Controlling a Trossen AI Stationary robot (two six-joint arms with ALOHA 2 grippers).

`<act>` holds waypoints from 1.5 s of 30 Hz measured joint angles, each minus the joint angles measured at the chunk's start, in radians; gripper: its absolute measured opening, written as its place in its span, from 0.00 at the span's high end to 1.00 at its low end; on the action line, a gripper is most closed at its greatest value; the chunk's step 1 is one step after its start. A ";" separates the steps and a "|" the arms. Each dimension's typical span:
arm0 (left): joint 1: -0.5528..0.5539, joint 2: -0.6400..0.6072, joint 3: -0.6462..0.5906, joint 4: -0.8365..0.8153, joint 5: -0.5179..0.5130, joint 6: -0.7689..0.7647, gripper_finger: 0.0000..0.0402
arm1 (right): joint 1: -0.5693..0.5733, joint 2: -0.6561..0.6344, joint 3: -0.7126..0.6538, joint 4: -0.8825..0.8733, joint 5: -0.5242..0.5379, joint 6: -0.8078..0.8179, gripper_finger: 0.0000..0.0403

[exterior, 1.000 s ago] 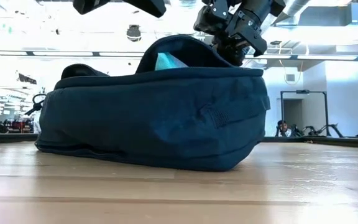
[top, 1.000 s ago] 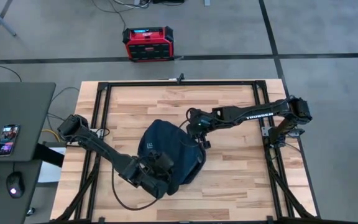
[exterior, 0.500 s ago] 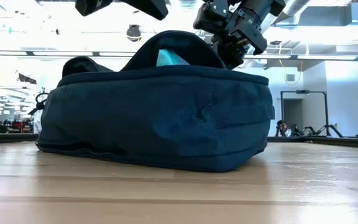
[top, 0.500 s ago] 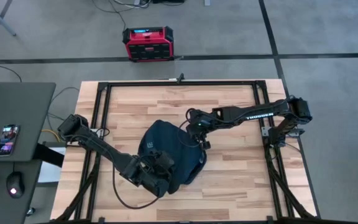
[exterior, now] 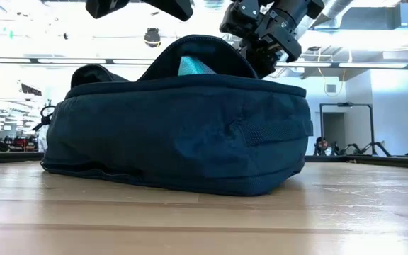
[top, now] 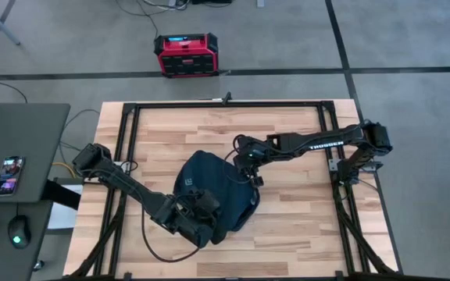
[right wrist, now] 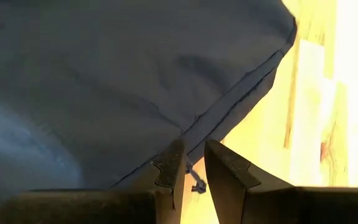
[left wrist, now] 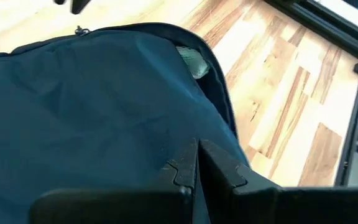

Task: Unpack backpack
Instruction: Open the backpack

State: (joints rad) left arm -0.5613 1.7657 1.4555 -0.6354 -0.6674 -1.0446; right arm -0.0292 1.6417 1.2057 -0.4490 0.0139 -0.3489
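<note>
Your left gripper (left wrist: 197, 163) has its fingers (left wrist: 182, 171) pressed together with only a thin slit between them, right against the dark navy-teal fabric of the backpack (top: 213, 195); you cannot tell from the wrist view whether cloth is pinched in that slit. Just past those fingertips the fabric rises to the open zipper edge, where a pale teal item (left wrist: 193, 61) peeks out of the opening.

Your right gripper (right wrist: 194, 163) has its fingers (right wrist: 169, 168) nearly together with a narrow gap, and a small zipper pull (right wrist: 197, 185) hangs just beyond the tips, at the seam where the backpack meets the wooden table (top: 287, 226).

Looking down, the backpack lies flat near the table's middle, its long axis running diagonally from upper left to lower right, across the line between the grippers, with its rounded end nearest the right one. Farther off, a red-black box (top: 184, 55) sits on the floor.

Against half a second ago nothing has visibly shifted; a second ago the backpack sat slightly lower and slumped more in the low view.
</note>
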 joint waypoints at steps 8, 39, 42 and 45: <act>0.000 0.000 0.000 0.006 0.024 -0.018 1.00 | 0.000 0.000 0.000 0.016 0.000 0.000 0.86; -0.001 0.000 0.000 0.006 0.036 0.003 1.00 | 0.000 0.000 0.000 0.008 -0.019 0.000 0.52; -0.001 0.000 0.000 0.006 0.036 0.002 1.00 | 0.000 0.000 0.000 0.006 -0.019 0.000 0.50; -0.001 0.000 0.000 0.006 0.037 0.001 1.00 | 0.000 0.000 0.000 0.003 -0.019 0.000 0.51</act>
State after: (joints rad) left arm -0.5621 1.7660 1.4555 -0.6294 -0.6308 -1.0437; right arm -0.0292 1.6419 1.2057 -0.4463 -0.0048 -0.3485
